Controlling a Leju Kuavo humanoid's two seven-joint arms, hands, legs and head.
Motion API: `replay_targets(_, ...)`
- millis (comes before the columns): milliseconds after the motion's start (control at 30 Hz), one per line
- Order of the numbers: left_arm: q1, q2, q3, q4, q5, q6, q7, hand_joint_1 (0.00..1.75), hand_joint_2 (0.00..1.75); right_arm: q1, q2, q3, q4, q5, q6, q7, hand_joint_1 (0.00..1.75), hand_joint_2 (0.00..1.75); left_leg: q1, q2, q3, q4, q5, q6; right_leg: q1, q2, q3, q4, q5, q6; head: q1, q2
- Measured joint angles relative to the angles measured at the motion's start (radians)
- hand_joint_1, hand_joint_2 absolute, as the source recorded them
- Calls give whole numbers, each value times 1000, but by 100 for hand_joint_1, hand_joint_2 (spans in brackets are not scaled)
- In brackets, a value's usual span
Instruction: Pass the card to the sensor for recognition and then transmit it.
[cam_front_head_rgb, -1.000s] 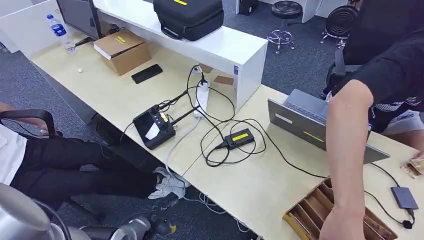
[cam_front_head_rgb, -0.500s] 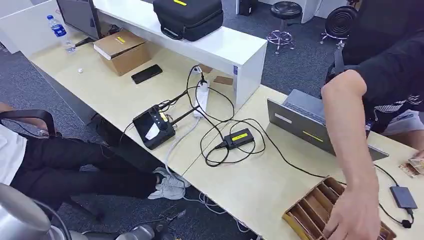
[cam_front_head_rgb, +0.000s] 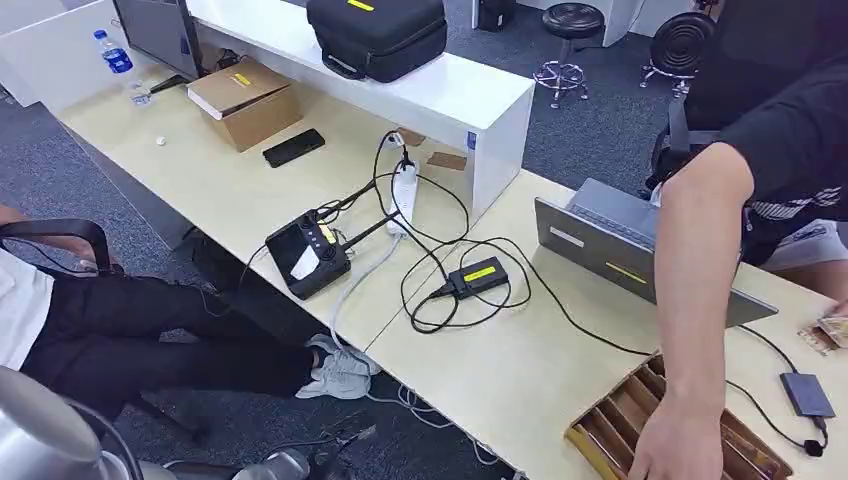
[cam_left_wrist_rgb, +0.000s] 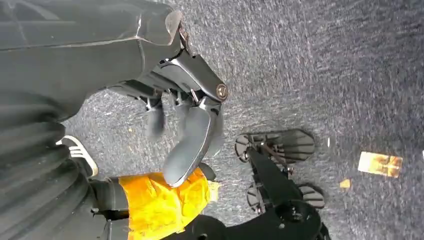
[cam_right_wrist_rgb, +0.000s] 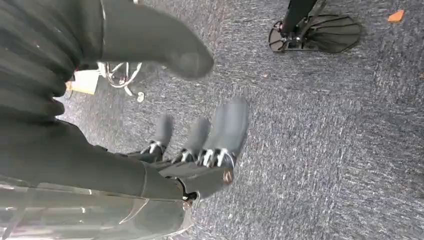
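Observation:
My left hand (cam_left_wrist_rgb: 185, 125) hangs over the grey carpet with its fingers apart and nothing in it. My right hand (cam_right_wrist_rgb: 200, 135) also hangs over the carpet, fingers stretched, thumb apart, empty. On the desk lie a black box with a yellow label (cam_front_head_rgb: 478, 275) on a coiled cable and a larger black device with a small screen (cam_front_head_rgb: 307, 255). A wooden slotted tray (cam_front_head_rgb: 615, 420) sits at the desk's near right edge, and a person's hand (cam_front_head_rgb: 680, 450) reaches into it. Some cards (cam_front_head_rgb: 828, 333) show at the right edge. A small tan card-like piece (cam_left_wrist_rgb: 380, 164) lies on the floor.
A grey laptop (cam_front_head_rgb: 620, 255) stands behind the tray, with a white power strip (cam_front_head_rgb: 403, 195) and loose cables mid-desk. A seated person's legs (cam_front_head_rgb: 170, 340) fill the gap left of the desk. A white shelf (cam_front_head_rgb: 440, 95) carries a black bag (cam_front_head_rgb: 378, 35); a cardboard box (cam_front_head_rgb: 245, 100) sits on the desk in front of it.
The person's arm shifted slightly over the tray and the hand has stayed at its near end. My left arm has dropped slightly lower at the picture's bottom edge.

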Motion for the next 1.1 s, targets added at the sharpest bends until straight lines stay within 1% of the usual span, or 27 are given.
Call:
replay_targets(33,0,2,0,0,-1,-1,0,175,175,0,0,0,0,5,1,0,148,175,0,0,0,0,0,0,0,0,0,0,0,0,0,0)
replay_targets(233,0,8,0,0,0,-8,1,175,175,-2,0,0,0,7,2,0,145,175,0,0,0,0,0,0,0,0,0,0,0,0,0,0)
replay_targets(300,0,8,0,0,0,-9,1,175,175,-3,0,0,0,7,2,0,148,175,0,0,0,0,0,0,0,0,0,0,0,0,0,0)
replay_targets(333,0,8,0,0,1,-10,2,173,175,-3,0,0,0,8,2,-2,147,175,0,0,0,0,0,0,0,0,0,0,0,0,0,0)
replay_targets(367,0,8,0,0,1,-10,3,164,175,-3,0,0,0,10,3,-2,148,175,0,0,0,0,0,0,0,0,0,0,0,0,0,0)
replay_targets(433,1,11,0,0,4,-13,6,161,175,-3,0,0,0,11,4,-3,148,175,0,0,0,0,0,0,0,0,0,0,0,0,0,0)
replay_targets(533,1,14,0,2,10,-16,9,147,175,-4,0,0,0,14,6,-3,141,175,0,0,0,0,0,0,0,0,0,0,0,0,0,0)
replay_targets(567,1,16,0,2,11,-18,9,147,175,-5,0,0,0,18,6,-3,136,175,0,0,0,0,0,0,0,0,0,0,0,0,0,0)
replay_targets(600,1,17,0,2,11,-19,9,145,175,-5,0,0,0,23,5,-3,113,175,0,0,0,0,0,0,0,0,0,0,0,0,0,0)
replay_targets(633,0,17,0,2,12,-22,9,106,175,-6,0,0,0,25,5,-3,21,175,0,0,0,0,0,0,0,0,0,0,0,0,0,0)
replay_targets(667,0,17,0,2,13,-26,9,45,175,-7,0,0,0,25,5,-3,0,175,0,0,0,0,0,0,0,0,0,0,0,0,0,0)
replay_targets(700,0,18,0,2,14,-28,10,28,175,-8,0,0,0,26,5,0,0,175,0,0,0,0,0,0,0,0,0,0,0,0,0,0)
replay_targets(733,0,18,0,2,14,-29,11,2,175,-9,0,0,0,26,5,2,0,175,0,0,0,0,0,0,0,0,0,0,0,0,0,0)
replay_targets(833,0,21,0,2,10,-37,15,0,175,-10,0,0,0,26,4,13,0,175,0,0,0,0,0,0,0,0,0,0,0,0,0,0)
replay_targets(1100,0,22,0,2,10,-47,15,0,175,-14,0,0,0,27,-1,17,0,175,0,0,0,0,0,0,0,0,0,0,0,0,0,0)
